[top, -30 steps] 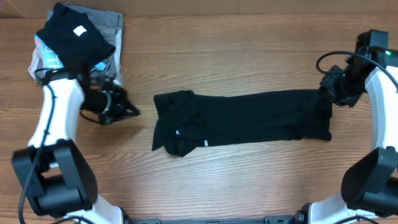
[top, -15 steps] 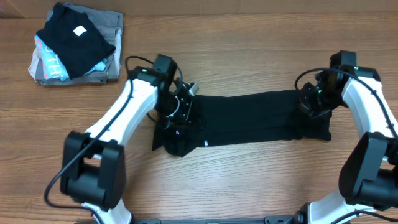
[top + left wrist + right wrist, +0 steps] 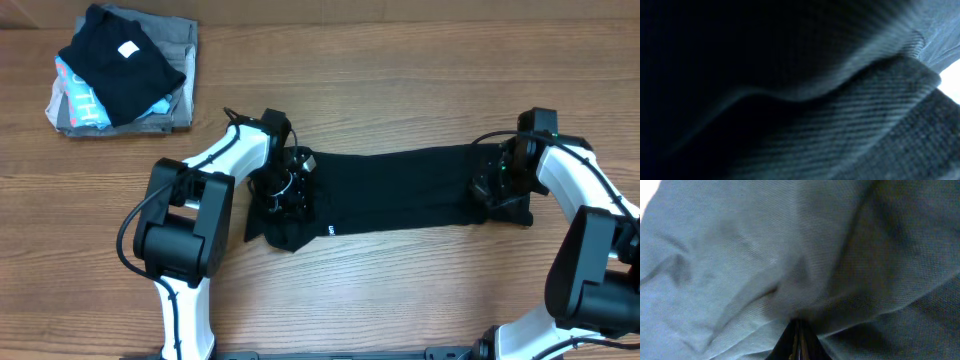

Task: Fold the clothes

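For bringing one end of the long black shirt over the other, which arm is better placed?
Right, probably. The right pincer is shut, with the black soft-fabric collared shirt creasing into its tips at the flatter end. The left pincer sits on the bunched end, its hold hidden.

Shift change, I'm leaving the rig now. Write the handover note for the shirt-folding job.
The left gripper is shut and down on the collar end of the shirt. Its camera shows only fabric, so a grip is unconfirmed.
The right gripper is shut on the opposite end, with fabric bunched at its tips.
The shirt lies mid-table as a long narrow band.
Done: sides folded in lengthwise.
Left: fold the band end to end, then probably add it to the folded pile at the far left corner.
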`<state>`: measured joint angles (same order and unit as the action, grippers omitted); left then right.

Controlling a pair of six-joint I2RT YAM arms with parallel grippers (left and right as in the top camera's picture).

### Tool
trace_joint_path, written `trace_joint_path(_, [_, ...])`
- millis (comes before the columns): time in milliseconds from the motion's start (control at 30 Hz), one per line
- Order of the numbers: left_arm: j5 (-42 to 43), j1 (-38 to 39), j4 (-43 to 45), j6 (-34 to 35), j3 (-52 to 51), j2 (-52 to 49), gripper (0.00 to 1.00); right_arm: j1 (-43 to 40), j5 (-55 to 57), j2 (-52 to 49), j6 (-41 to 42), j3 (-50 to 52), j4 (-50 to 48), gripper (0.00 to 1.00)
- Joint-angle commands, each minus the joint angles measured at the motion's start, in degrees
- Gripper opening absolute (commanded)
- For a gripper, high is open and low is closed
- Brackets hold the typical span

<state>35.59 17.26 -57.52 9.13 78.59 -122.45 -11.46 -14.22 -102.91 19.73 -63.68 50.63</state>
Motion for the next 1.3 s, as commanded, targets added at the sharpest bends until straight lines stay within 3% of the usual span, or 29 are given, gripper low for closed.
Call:
trace_joint_path(0, [-6.3,-3.1,-0.8,1.3,0.3,-2.8,0.04,-1.5,2.2,0.2,1.6,0.4,-0.9,0.04])
trace_joint_path(733, [-13.9,-24.7,-11.3,-0.8,0.3,-2.8,0.04,-3.1,6.7,0.1,6.4,5.2,-4.8,0.04])
trace_joint_path(1067, [-14.4,-29.0,-14.4,-2.3,0.5,1.3,0.04,-3.2,7.5,2.3,8.2,-6.3,5.7,0.04])
trace_joint_path(1167, [-14.4,-28.7,-15.1,-2.3,1.0,4.7,0.04,-3.0,2.0,4.6,5.9,-10.7,8.7,0.04])
trace_joint_path(1200, [-14.4,-28.4,-15.8,-2.3,1.3,7.1,0.06,-2.5,-4.9,5.6,1.3,-12.2,8.8,0.08])
trace_joint_path(1267, [-14.4,-28.2,-16.0,-2.3,1.3,9.2,0.14,-1.8,-8.7,5.8,-0.5,-12.5,8.4,0.27])
